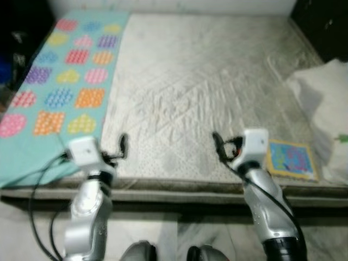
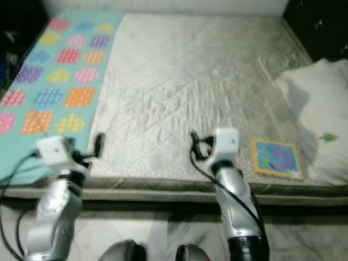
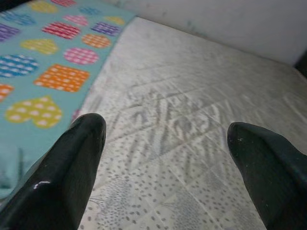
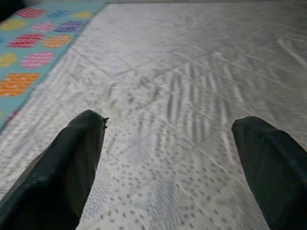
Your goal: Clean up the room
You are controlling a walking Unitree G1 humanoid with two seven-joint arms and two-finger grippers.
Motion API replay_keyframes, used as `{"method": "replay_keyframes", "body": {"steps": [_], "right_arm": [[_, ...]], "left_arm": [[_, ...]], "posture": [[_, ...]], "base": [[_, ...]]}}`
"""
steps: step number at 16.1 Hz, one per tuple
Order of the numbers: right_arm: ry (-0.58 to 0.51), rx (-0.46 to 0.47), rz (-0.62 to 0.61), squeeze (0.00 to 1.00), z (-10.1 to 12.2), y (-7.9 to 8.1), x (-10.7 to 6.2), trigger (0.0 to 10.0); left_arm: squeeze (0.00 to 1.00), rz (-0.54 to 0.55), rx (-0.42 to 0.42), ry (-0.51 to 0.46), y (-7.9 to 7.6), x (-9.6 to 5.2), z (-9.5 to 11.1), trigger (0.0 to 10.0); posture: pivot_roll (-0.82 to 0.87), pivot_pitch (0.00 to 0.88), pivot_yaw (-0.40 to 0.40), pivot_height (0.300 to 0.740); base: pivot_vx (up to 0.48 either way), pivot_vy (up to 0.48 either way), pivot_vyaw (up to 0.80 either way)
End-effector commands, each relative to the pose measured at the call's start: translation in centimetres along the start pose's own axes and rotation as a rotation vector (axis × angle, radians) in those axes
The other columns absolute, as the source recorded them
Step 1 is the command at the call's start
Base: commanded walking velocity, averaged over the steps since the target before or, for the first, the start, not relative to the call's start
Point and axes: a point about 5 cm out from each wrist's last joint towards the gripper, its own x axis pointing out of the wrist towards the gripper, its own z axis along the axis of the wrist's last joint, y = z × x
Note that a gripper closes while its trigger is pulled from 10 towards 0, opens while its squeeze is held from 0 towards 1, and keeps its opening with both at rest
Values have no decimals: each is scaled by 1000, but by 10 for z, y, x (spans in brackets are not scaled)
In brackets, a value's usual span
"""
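Both the left gripper [image 3: 163,139] and right gripper [image 4: 168,129] hover spread wide, empty, over the grey mattress [image 1: 206,81].

Both eye views are soft with blur, so the print on the small square blue-and-yellow picture book [image 1: 292,159], at about four o'clock on the bed, cannot be read. The white pillow [image 1: 325,103] at three o'clock is cut off by the frame's edge. The turquoise blanket with coloured hearts and squares [image 1: 65,81] runs out of frame at nine o'clock. Dark shapes [image 1: 16,43] at ten o'clock are too dim to identify. The lower silver arms leave the frame at six o'clock.
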Motion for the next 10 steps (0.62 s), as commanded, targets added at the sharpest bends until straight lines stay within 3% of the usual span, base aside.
{"method": "replay_keyframes", "body": {"steps": [1,5,10], "right_arm": [[-12,0,9,0,2,3,1,10000],[-17,6,22,0,2,7,6,10000],[-26,5,23,0,3,9,8,10000]], "left_arm": [[0,-2,6,-21,3,0,4,10000],[0,-52,-22,-39,-1,-2,7,10000],[0,-67,-30,-40,-1,-3,7,10000]], "posture": [[96,174,-19,740],[95,166,-7,740],[95,169,-7,740]], "base": [[0,480,0],[230,90,0],[480,0,0]]}}
